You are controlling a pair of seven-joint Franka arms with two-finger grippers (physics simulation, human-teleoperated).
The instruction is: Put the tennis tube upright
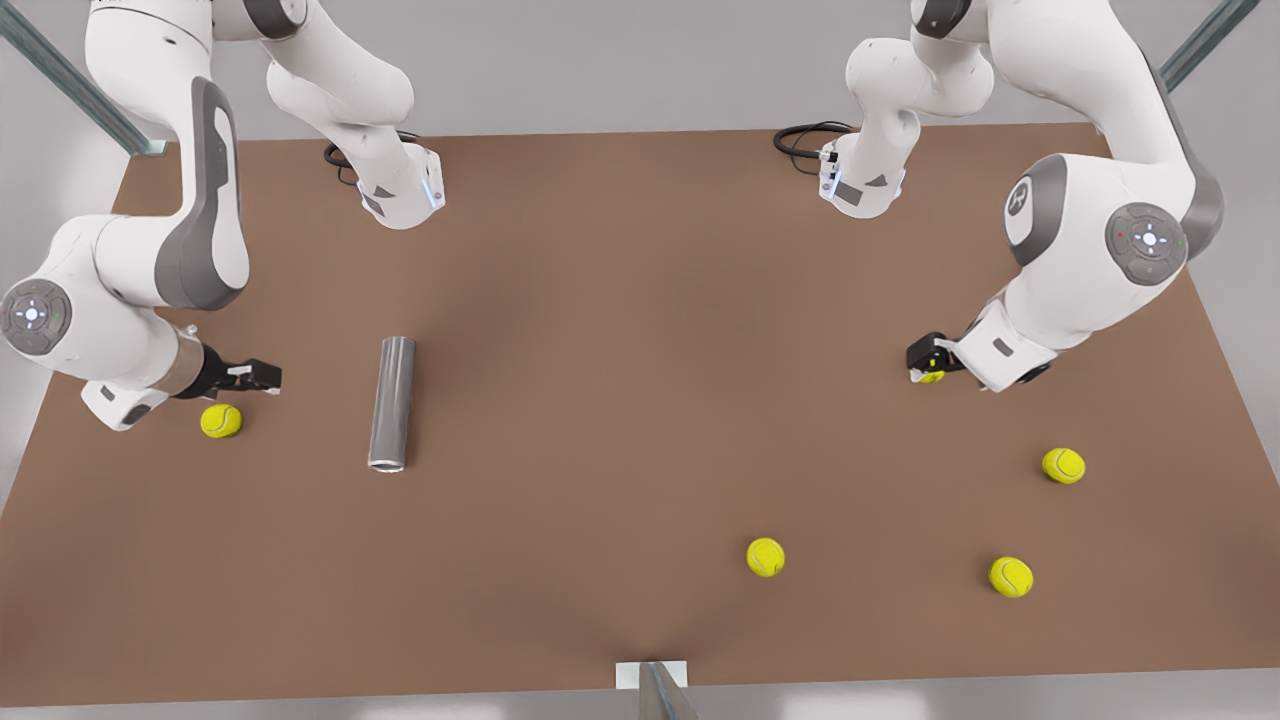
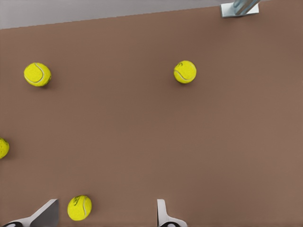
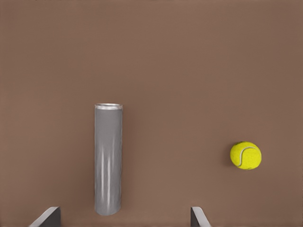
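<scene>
right gripper spread open, holding nothing, way nearer | plain grey metallic tennis tube lay flat on the brown table, long axis running away from that claw, lighter rimmed end far | left gripper open too, waiting over a yellow-green ball, well apart | tube's contents: couldn't tell

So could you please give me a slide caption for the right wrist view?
Right gripper open above the tube lying flat on the table, a ball beside it.
</scene>
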